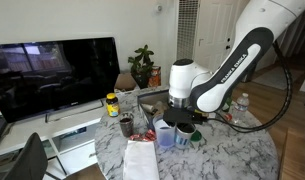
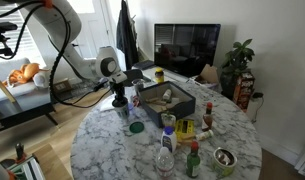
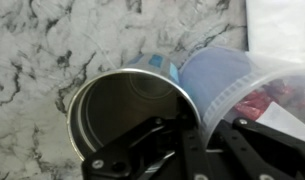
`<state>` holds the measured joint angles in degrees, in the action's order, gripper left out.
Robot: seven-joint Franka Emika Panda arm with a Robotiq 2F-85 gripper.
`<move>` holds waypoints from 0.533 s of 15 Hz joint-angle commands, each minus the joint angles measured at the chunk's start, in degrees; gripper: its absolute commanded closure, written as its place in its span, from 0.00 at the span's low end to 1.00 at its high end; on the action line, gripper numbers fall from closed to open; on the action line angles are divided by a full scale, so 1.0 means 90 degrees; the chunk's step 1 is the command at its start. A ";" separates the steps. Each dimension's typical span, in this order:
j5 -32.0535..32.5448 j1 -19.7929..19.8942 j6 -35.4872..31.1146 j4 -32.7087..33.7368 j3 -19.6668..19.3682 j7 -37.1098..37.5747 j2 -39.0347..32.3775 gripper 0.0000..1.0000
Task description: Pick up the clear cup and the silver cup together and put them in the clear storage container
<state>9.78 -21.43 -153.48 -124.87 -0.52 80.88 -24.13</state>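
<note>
Metal silver cup (image 3: 127,115) sits lower left in wrist view, touching clear cup (image 3: 227,80) at upper right. Gripper (image 3: 192,135) straddles their adjoining walls; clamped on them. Risk: 1 cup slips free lifting toward clear storage container (image 2: 180,108) if thin plastic flexes.

A dark television (image 1: 52,75) stands behind the marble table (image 2: 102,148); a potted plant (image 2: 237,62) beside it.
</note>
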 commanded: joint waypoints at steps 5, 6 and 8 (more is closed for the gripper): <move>0.0619 0.0187 0.1945 -0.0470 0.0383 -0.1854 0.1847 0.98; 0.0668 0.0243 0.2134 -0.0432 0.0466 -0.2161 0.2040 0.98; 0.0729 0.0365 0.2360 -0.0330 0.0605 -0.2827 0.2296 0.98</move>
<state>14.41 -20.58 -135.35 -126.34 2.34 62.76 -8.65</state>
